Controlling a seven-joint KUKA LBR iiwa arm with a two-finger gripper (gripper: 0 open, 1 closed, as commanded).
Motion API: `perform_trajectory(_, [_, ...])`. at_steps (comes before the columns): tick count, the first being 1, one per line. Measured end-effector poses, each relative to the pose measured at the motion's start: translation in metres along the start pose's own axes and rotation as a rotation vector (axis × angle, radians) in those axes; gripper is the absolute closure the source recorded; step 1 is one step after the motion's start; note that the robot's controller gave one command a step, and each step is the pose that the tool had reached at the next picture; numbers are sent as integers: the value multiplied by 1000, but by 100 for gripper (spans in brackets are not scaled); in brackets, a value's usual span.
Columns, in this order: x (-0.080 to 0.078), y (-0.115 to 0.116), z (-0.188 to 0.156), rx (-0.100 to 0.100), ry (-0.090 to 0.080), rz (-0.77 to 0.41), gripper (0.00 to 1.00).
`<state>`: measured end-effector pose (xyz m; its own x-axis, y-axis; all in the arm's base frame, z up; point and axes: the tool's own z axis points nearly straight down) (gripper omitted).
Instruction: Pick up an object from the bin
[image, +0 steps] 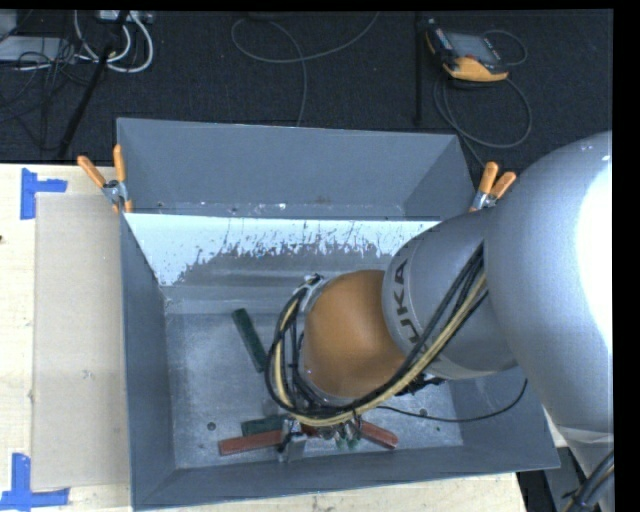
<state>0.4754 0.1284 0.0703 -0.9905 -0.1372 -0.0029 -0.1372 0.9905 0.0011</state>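
Our claw (298, 440), apart or together we cannot tell, sits low beside a reddish-brown strip (243, 445) and dark green piece (262, 427) by the bin's front wall (330, 478), where we might scrape metal or snag both.

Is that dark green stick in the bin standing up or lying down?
Lying down: the dark green stick rests lengthwise, slanted, on the floor of the bin.

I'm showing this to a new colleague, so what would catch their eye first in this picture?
The big silver arm with its orange wrist cover reaches in from the right, low over the bin. Beneath it, near the front wall, lies a small heap with a red-brown strip; a dark green stick lies apart, further back.
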Motion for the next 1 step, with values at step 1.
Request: perform_trajectory(1, [-9, 9, -157, 0, -5, -97, 100])
